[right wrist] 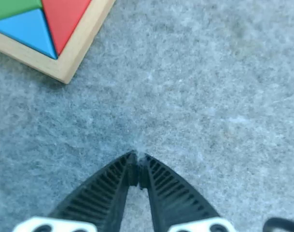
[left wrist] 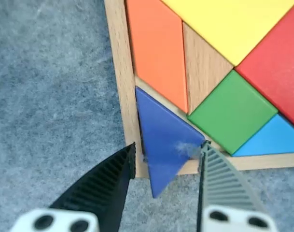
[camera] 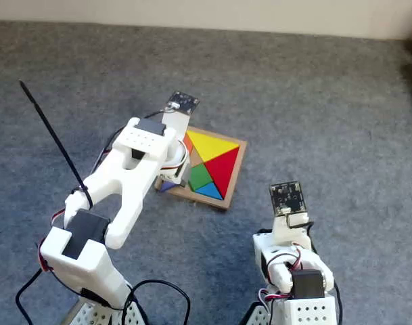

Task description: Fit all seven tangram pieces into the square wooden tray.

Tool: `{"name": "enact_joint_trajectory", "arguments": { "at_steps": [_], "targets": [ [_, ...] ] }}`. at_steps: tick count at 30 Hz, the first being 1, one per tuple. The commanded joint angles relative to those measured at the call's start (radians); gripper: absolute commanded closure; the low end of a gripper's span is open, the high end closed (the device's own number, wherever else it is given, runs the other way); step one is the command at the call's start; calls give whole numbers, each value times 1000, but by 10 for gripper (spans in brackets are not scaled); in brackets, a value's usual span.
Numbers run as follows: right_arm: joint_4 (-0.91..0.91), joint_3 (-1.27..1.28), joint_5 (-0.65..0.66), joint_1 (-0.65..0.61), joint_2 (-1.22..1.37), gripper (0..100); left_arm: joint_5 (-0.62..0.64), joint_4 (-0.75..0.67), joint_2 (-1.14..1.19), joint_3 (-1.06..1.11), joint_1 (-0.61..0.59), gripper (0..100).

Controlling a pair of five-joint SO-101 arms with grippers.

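Up high, the left arm is leaning over the wooden tray [camera: 237,177] on the grey counter [camera: 314,101]. Left wrist: the left claw [left wrist: 167,147] is open around the dark blue triangle [left wrist: 161,140], which is lying across the tray's rim beside the orange piece [left wrist: 156,48]. Right wrist: the right claw [right wrist: 138,162] is hanging over the counter near the tray's corner, fingers pressed together.

On my high view the left arm [camera: 134,176] sits over the left side of the tray [camera: 237,172], so the dark blue triangle [camera: 168,185] barely peeks out. Right wrist cam crops the tray at the frame edge.
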Motion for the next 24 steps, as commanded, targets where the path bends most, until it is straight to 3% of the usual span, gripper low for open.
{"name": "enact_joint_trajectory", "arguments": {
  "at_steps": [1,11,24],
  "targets": [
    [10,143,-5,12,-33,981,5,3,-5,-41,13,794],
    [10,143,-5,12,-33,981,5,6,-22,-48,10,853],
    [10,143,-5,10,-33,981,5,11,-139,-53,12,852]
  ]
}}
